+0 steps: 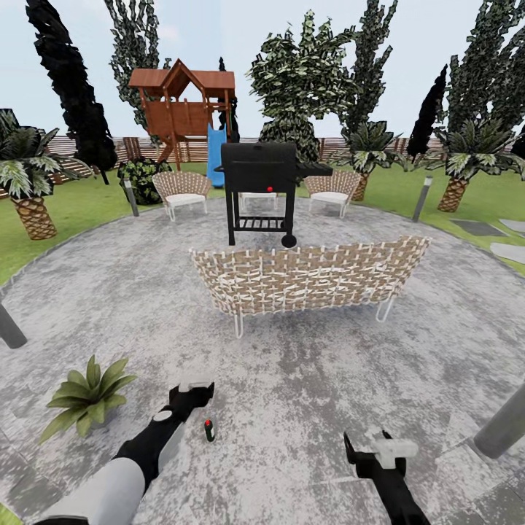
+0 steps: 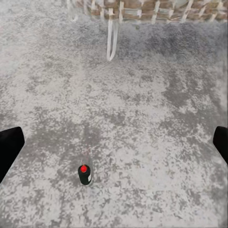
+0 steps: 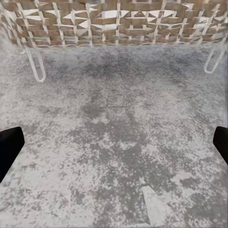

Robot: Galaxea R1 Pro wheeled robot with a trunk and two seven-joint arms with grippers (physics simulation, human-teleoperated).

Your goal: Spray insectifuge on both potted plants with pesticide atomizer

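Note:
The pesticide atomizer (image 1: 209, 430) stands upright on the grey paved patio, a small dark green bottle with a red top, also seen from the left wrist (image 2: 85, 175). My left gripper (image 1: 193, 394) hovers just beside and above it, open, its dark fingers (image 2: 9, 148) spread wide and nothing between them. One potted plant (image 1: 87, 397), a low rosette of pointed green leaves, sits on the patio to the left of that arm. My right gripper (image 1: 379, 448) hangs open over bare paving at the lower right, fingertips (image 3: 9, 145) far apart.
A woven sofa (image 1: 306, 277) on white wire legs stands ahead, its back toward me. Behind it are a black grill (image 1: 260, 189), two woven chairs and a wooden play tower. Grey posts (image 1: 503, 426) (image 1: 9, 328) rise at the patio's right and left edges.

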